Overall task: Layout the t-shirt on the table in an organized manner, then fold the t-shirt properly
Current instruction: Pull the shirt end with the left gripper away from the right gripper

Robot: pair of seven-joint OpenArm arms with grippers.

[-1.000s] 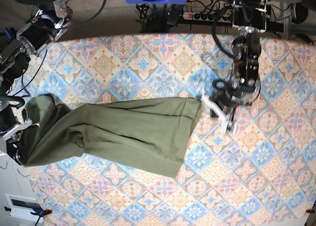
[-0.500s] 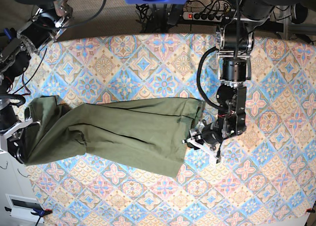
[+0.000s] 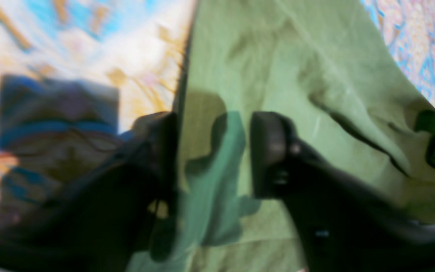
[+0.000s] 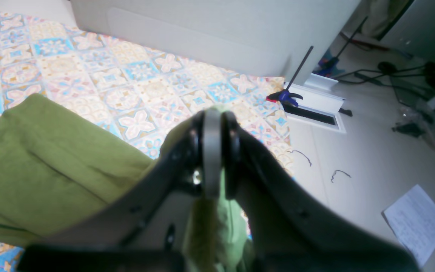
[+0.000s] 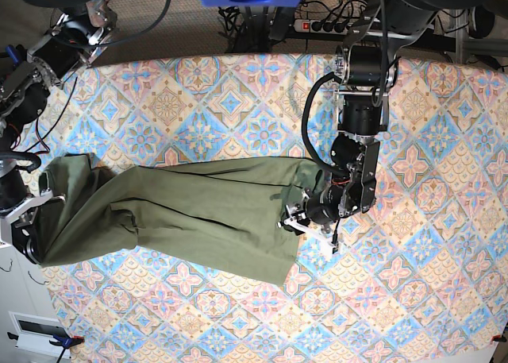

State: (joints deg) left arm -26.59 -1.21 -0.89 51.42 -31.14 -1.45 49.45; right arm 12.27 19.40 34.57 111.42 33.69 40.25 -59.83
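Here we see our right hand (image 5: 28, 220) at the base view's far left, clamped on the shirt's (image 5: 198, 216) bunched end at the desk (image 5: 238, 93) edge. The shirt stretches rightward across mid-frame to our left hand (image 5: 308, 229), spread wide astride its edge, holding nothing.

Clutter around the work area

A power strip (image 5: 329, 25) and tangled cables (image 5: 254, 21) lie on the floor; a blue-handled clamp (image 4: 283, 96) sits beside a white cabinet (image 4: 210, 34), a sheet of paper (image 4: 415, 221) well apart.
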